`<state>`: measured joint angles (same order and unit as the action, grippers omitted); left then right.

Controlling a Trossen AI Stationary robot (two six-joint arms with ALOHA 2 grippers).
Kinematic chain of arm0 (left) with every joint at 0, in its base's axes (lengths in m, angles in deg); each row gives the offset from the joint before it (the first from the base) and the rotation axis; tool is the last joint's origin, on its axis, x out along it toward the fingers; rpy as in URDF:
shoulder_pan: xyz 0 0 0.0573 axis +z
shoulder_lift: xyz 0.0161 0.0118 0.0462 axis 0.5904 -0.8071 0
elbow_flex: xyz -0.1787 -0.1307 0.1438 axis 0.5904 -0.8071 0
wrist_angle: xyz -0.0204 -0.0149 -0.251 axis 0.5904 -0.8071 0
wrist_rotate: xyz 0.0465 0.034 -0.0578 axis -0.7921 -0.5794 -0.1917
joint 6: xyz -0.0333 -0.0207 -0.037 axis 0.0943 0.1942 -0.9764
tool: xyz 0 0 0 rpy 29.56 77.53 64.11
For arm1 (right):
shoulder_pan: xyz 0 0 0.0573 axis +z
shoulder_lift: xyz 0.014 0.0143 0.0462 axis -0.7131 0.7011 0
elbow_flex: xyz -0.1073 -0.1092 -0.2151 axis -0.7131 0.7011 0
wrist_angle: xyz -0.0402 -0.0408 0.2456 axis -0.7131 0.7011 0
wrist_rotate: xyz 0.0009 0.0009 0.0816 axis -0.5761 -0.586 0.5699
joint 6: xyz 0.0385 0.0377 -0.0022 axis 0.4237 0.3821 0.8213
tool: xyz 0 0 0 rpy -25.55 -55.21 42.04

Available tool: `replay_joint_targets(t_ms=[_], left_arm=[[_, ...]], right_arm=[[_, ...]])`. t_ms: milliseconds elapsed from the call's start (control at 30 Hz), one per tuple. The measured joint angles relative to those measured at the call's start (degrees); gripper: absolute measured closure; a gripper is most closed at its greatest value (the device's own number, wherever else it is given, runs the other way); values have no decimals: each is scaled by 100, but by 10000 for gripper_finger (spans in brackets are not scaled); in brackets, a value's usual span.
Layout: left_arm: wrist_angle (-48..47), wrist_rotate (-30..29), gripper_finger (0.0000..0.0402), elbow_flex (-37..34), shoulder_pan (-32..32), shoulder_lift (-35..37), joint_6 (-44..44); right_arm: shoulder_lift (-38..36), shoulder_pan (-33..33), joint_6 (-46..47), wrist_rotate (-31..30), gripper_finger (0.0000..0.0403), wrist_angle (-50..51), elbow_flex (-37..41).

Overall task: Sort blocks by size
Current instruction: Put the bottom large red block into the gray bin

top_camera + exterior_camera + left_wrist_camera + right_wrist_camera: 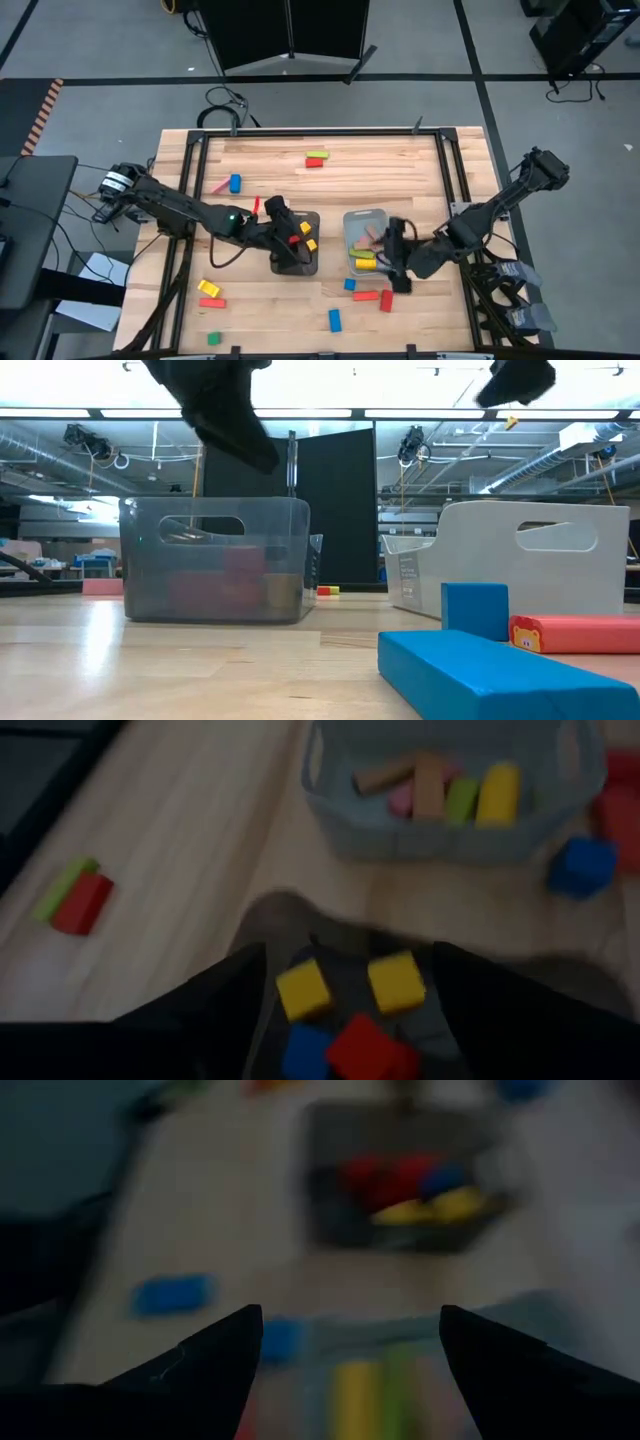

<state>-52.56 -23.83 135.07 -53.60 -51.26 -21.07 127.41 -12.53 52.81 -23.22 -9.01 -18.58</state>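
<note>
My left gripper (288,236) hangs open and empty over the dark grey tray (312,262). The tray holds small cubes: two yellow (302,988), a blue (305,1050) and at least two red (360,1045). My right gripper (396,252) hangs open and empty over the near right part of the pale blue-grey tray (362,216). That tray holds long bars: tan (428,782), pink, green (461,798) and yellow (499,792). In the right wrist view a yellow bar (355,1398) and a green bar lie below the fingers (215,1355). Other blocks lie loose on the table.
Loose blocks lie on the wood. A green and red pair (316,158) is at the far side, a blue (235,183) and a pink at the left. A yellow (209,289), red and green (214,338) are near left. Blue (334,320) and red blocks (386,300) lie near the pale tray.
</note>
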Motion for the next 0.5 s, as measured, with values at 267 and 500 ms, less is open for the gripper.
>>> replay_joint_targets(t_ms=[267,500], left_arm=[[298,-68,129,2,76,457,-131],[-158,-602,129,-3,-190,656,-243]], right_arm=[[-9,-1408,-534,328,87,493,-359],[-8,-1215,-991,1509,87,600,-356]])
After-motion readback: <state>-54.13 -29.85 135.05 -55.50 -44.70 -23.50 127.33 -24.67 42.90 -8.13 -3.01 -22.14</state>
